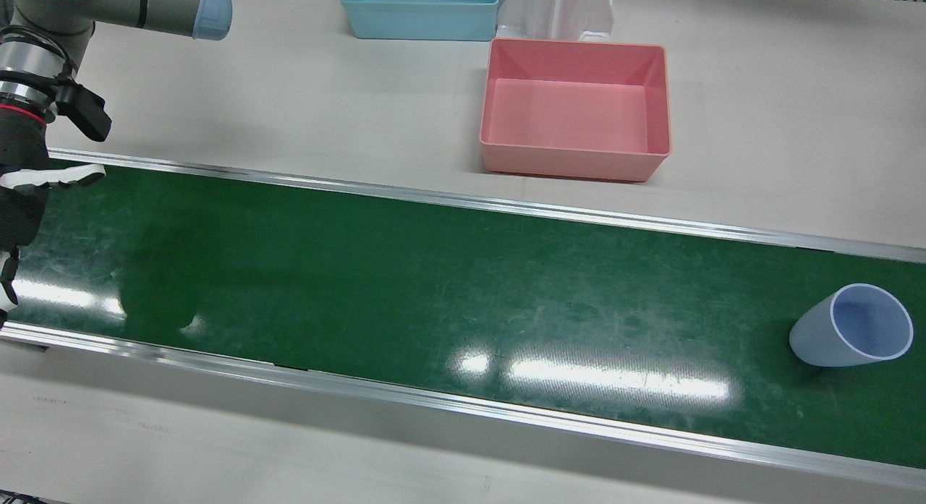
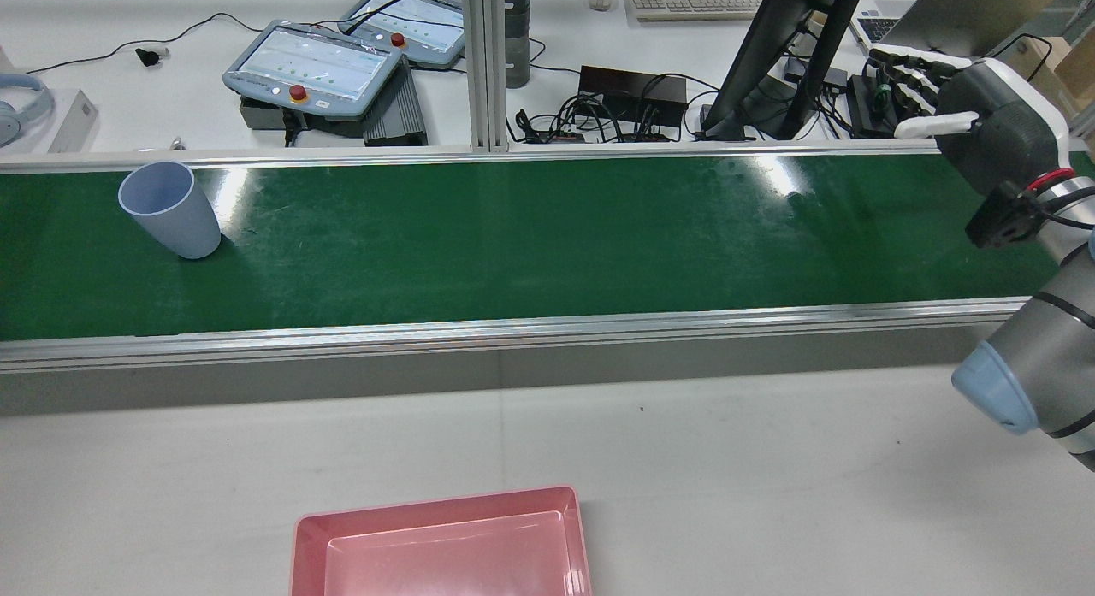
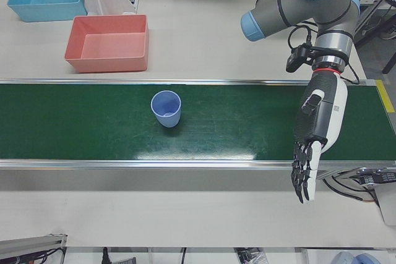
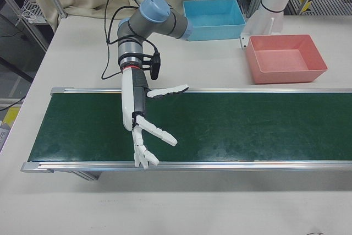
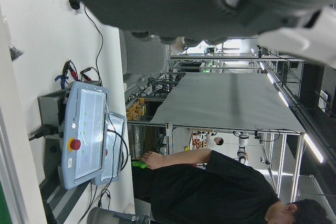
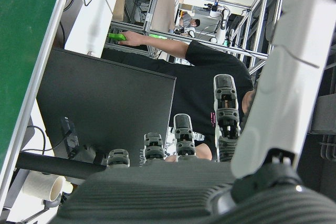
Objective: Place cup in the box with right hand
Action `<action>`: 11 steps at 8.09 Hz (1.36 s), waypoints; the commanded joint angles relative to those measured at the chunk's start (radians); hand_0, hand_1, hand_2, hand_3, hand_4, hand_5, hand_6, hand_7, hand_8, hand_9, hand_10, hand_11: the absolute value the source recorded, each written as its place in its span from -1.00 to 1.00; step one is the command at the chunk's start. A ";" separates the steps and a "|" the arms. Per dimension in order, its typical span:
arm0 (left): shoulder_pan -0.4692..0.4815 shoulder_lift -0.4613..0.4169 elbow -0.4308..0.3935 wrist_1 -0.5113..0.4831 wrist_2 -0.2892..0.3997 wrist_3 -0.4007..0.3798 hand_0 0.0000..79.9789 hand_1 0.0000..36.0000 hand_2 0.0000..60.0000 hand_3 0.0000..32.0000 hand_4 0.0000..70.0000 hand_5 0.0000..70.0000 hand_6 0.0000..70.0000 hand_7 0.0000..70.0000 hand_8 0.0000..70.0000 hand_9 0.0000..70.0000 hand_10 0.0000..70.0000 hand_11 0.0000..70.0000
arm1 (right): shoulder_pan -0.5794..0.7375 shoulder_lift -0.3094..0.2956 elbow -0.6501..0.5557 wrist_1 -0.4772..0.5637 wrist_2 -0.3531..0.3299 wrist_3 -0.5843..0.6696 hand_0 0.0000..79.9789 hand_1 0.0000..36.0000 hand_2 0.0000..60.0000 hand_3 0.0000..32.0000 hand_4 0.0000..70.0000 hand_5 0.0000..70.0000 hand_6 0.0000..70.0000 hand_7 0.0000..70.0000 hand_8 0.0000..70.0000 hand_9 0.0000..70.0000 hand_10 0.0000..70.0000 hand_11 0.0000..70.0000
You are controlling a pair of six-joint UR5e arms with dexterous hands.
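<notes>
Stretching across the worktop, a green belt carries only a pale blue cup, upright with its mouth open, well apart from both hands. Behind the belt sit a pink box and a blue box, both holding nothing. The right hand and the left hand hang over the belt's opposite ends, fingers spread and grasping nothing.

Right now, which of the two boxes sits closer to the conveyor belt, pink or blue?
The pink box. It sits on the table just beside the belt's rail, while the blue box lies farther back, near the white pedestal.
</notes>
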 commanded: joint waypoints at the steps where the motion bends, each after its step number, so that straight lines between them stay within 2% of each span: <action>1: 0.000 0.000 0.001 0.000 0.000 0.000 -1.00 -1.00 -1.00 -1.00 -1.00 -1.00 -1.00 -1.00 -1.00 -1.00 -1.00 -1.00 | 0.002 0.002 0.001 0.000 0.002 0.000 0.43 -0.36 -1.00 -1.00 -0.46 -0.85 -0.80 -0.29 -0.87 -0.67 -0.97 -0.90; 2: 0.000 0.000 0.000 0.000 0.000 0.000 -1.00 -1.00 -1.00 -1.00 -1.00 -1.00 -1.00 -1.00 -1.00 -1.00 -1.00 -1.00 | 0.002 0.000 0.001 -0.002 0.002 -0.002 0.50 -0.56 -1.00 -1.00 -0.31 -0.85 -0.80 -0.29 -0.87 -0.67 -0.97 -0.90; 3: 0.000 0.000 0.000 0.000 0.000 0.000 -1.00 -1.00 -1.00 -1.00 -1.00 -1.00 -1.00 -1.00 -1.00 -1.00 -1.00 -1.00 | 0.002 0.000 -0.002 -0.002 0.002 -0.003 0.50 -0.57 -1.00 -1.00 -0.31 -0.85 -0.80 -0.29 -0.87 -0.67 -0.97 -0.90; 4: 0.000 0.000 0.000 0.000 0.000 0.000 -1.00 -1.00 -1.00 -1.00 -1.00 -1.00 -1.00 -1.00 -1.00 -1.00 -1.00 -1.00 | -0.004 -0.001 -0.005 -0.003 0.013 -0.011 0.43 -0.36 -1.00 -1.00 -0.46 -0.85 -0.80 -0.30 -0.87 -0.68 -0.97 -0.90; 5: 0.000 0.000 0.001 0.000 0.000 0.000 -1.00 -1.00 -1.00 -1.00 -1.00 -1.00 -1.00 -1.00 -1.00 -1.00 -1.00 -1.00 | -0.013 -0.009 0.001 -0.003 0.075 -0.034 0.46 -0.47 -1.00 -1.00 -0.42 -0.85 -0.81 -0.33 -0.87 -0.68 -0.96 -0.89; 7: 0.000 0.000 0.001 0.000 0.000 0.000 -1.00 -1.00 -1.00 -1.00 -1.00 -1.00 -1.00 -1.00 -1.00 -1.00 -1.00 -1.00 | -0.038 -0.025 0.000 0.033 0.103 -0.078 0.44 -0.64 -1.00 -1.00 -0.39 -0.86 -0.81 -0.39 -0.86 -0.67 -0.93 -0.85; 8: 0.000 0.000 0.001 0.000 0.000 0.000 -1.00 -1.00 -1.00 -1.00 -1.00 -1.00 -1.00 -1.00 -1.00 -1.00 -1.00 -1.00 | -0.047 -0.033 0.003 0.041 0.138 -0.103 0.42 -0.74 -1.00 -1.00 -0.40 -0.86 -0.83 -0.45 -0.86 -0.68 -0.91 -0.83; 9: 0.000 0.000 0.001 0.000 0.000 0.000 -1.00 -1.00 -1.00 -1.00 -1.00 -1.00 -1.00 -1.00 -1.00 -1.00 -1.00 -1.00 | -0.079 -0.058 -0.002 0.062 0.168 -0.104 0.36 -0.70 -1.00 -1.00 -0.50 -0.87 -0.84 -0.53 -0.86 -0.69 -0.90 -0.81; 10: 0.000 0.000 0.001 -0.002 0.000 0.000 -1.00 -1.00 -1.00 -1.00 -1.00 -1.00 -1.00 -1.00 -1.00 -1.00 -1.00 -1.00 | -0.082 -0.059 -0.005 0.084 0.169 -0.103 0.32 -0.85 -1.00 -1.00 -0.47 -0.88 -0.85 -0.54 -0.86 -0.69 -0.89 -0.81; 11: 0.000 0.000 0.001 0.000 0.000 0.000 -1.00 -1.00 -1.00 -1.00 -1.00 -1.00 -1.00 -1.00 -1.00 -1.00 -1.00 -1.00 | -0.085 -0.056 -0.005 0.086 0.169 -0.098 0.24 -0.83 -1.00 -1.00 -0.56 -0.89 -0.85 -0.57 -0.85 -0.68 -0.87 -0.79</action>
